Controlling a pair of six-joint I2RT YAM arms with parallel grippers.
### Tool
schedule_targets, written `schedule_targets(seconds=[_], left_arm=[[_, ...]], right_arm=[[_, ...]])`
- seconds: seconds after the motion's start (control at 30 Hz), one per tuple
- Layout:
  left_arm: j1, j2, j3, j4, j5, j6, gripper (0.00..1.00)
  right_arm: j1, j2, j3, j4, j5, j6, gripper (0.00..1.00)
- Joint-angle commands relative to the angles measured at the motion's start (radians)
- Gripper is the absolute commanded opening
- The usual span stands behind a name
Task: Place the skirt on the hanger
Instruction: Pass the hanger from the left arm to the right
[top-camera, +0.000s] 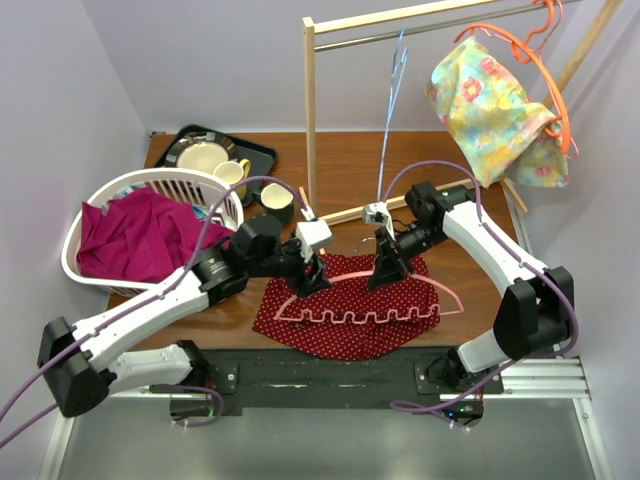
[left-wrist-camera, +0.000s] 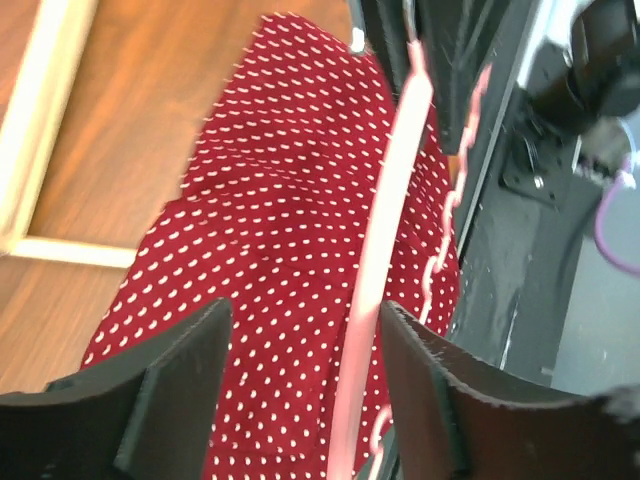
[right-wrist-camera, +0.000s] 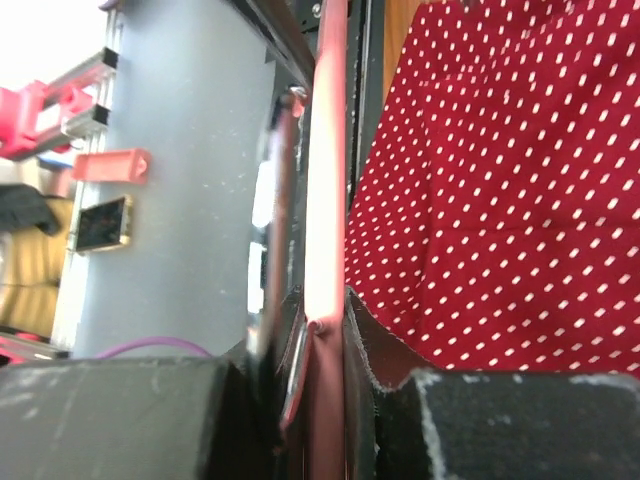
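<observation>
Your left gripper (left-wrist-camera: 305, 350) is standing wide open astride the pink plastic hanger (left-wrist-camera: 385, 250), while your right gripper (right-wrist-camera: 320, 370) is clamping its bar. The hanger is held up above the red white-dotted fabric skirt (top-camera: 345, 335), which is spreading across the brown wooden table (top-camera: 340, 160) near the arm bases.

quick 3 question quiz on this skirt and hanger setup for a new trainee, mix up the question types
1. True or false: the pink hanger is hanging on the wooden rack.
2. What lies in the white laundry basket? A) a magenta cloth B) a floral garment C) cups
3. Fill in: the left gripper has its jaws ____ on either side of the hanger's bar.

Key
1. False. It is held up above the red dotted skirt on the table.
2. A, the magenta cloth.
3. Open.
</observation>
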Motion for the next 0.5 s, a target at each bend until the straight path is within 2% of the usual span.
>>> schedule_targets(seconds=[0.0,0.07,0.2,0.33,0.47], left_arm=[[0.012,-0.131,-0.053,0.027,-0.105,-0.158,0.67],[0.012,-0.173,-0.073,-0.027,-0.128,-0.248,0.68],[0.003,-0.25,-0.162,-0.064,-0.087,-0.425,0.68],[-0.017,-0.309,-0.205,-0.108,-0.079,-0.515,0.68],[-0.03,-0.365,-0.238,-0.096,-0.062,-0.581,0.68]], right_arm=[[-0.014,0.017,-0.021,-0.1,-0.052,0.084,0.0],[-0.014,0.059,-0.02,-0.112,-0.081,0.078,0.0],[-0.01,0.151,-0.014,-0.152,-0.142,0.015,0.0],[0.002,0.258,-0.021,-0.242,-0.19,-0.094,0.0],[0.012,0.304,-0.087,-0.184,-0.24,-0.1,0.0]])
